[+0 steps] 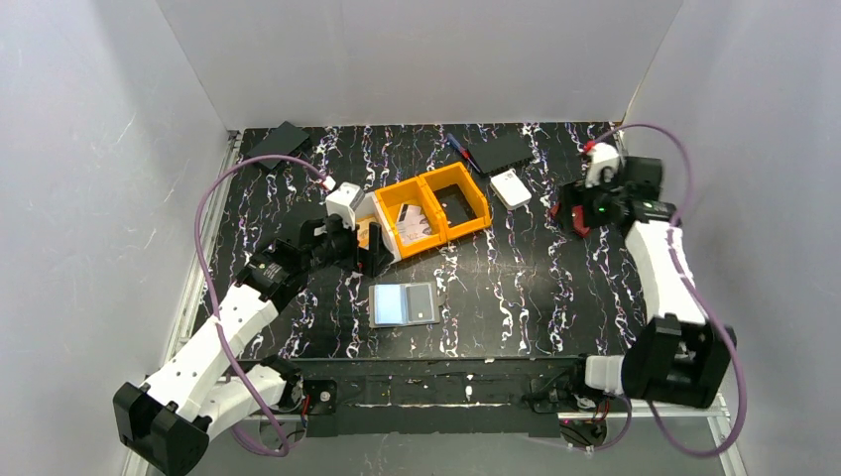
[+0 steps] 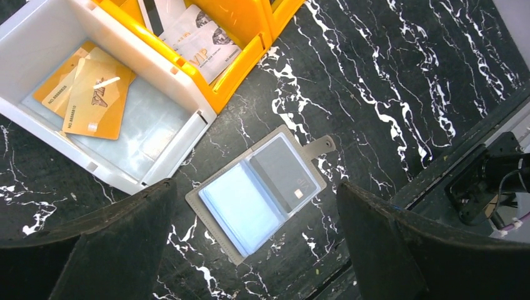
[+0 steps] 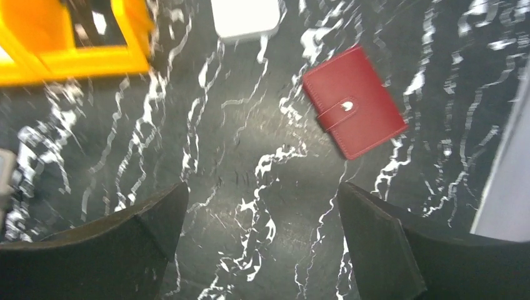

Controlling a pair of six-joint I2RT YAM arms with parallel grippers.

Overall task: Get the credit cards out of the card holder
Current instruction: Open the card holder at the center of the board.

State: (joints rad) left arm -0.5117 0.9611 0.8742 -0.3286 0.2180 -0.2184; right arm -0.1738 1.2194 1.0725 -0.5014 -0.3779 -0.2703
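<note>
Two holders are in play on the black marbled counter (image 1: pixel 555 297), and only one has been opened.

Largest of the things on it is the orange double bin (image 2: pixel 240 65), midway between the left and right edges and nearer the far edge. A few pale cards (image 2: pixel 203 40) marked VIP lie in one compartment. A white bin (image 2: pixel 37 37) sits against its left side.

The left tool (image 2: pixel 256 187) hangs just in front of the white bin with its fingers spread wide and nothing between them. The right tool (image 3: pixel 262 187), close to the right edge, is equally wide open and empty.

The grey card holder (image 1: pixel 404 303) lies open flat near the middle of the near edge, clear sleeves up. The red card holder (image 3: pixel 354 100) lies by the right edge just beyond the right tool, closed with its snap tab fastened.

Two tan-orange cards (image 2: pixel 94 97) lie overlapped in the white bin. One dark card (image 2: pixel 284 175) seems to sit in the grey holder's right-hand sleeve, while the left sleeve looks empty.

I judge the task partly done. The grey holder is nearly emptied, the dark card is left to pull, and the red holder has not yet been opened.
</note>
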